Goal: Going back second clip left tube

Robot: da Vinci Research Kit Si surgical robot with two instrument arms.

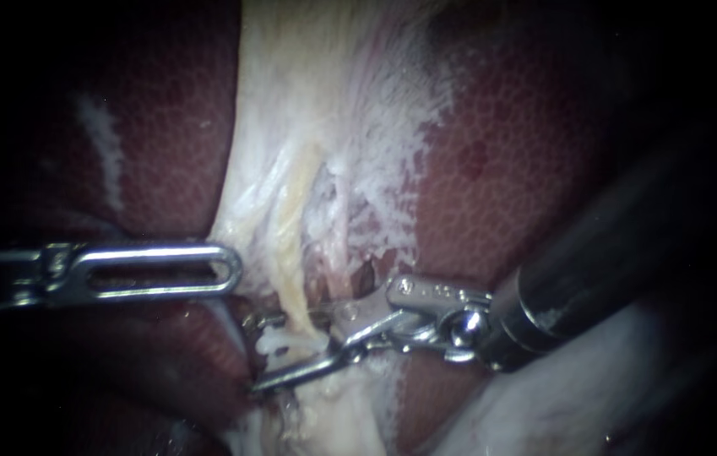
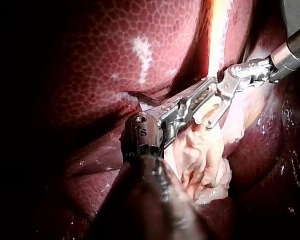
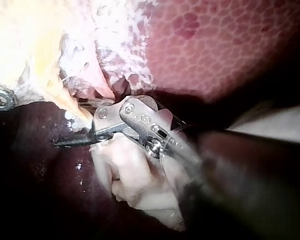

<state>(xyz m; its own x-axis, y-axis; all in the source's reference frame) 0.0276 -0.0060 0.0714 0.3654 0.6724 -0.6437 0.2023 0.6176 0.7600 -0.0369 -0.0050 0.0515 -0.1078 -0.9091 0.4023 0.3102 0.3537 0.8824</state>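
In the endoscope view my right instrument (image 1: pixel 295 353) comes in from the right with its jaws open. One jaw lies above and one below a yellowish tube (image 1: pixel 292 262) that runs down out of pale tissue. Small metal glints of those jaws show beside the tube. My left instrument (image 1: pixel 231 268) reaches in from the left, its slotted jaws together on the edge of the pale gallbladder tissue (image 1: pixel 307 101). The left wrist view shows that instrument (image 2: pixel 202 100) with pale tissue (image 2: pixel 202 150) in its jaws. The right wrist view shows the open jaws (image 3: pixel 82 131).
Dark red liver (image 1: pixel 510 135) lies on both sides of the pale band, and more liver (image 1: pixel 155 143) sits above the left shaft. The dark right shaft (image 1: pixel 611 253) crosses the right side. A whitish fold (image 1: pixel 561 380) lies under it.
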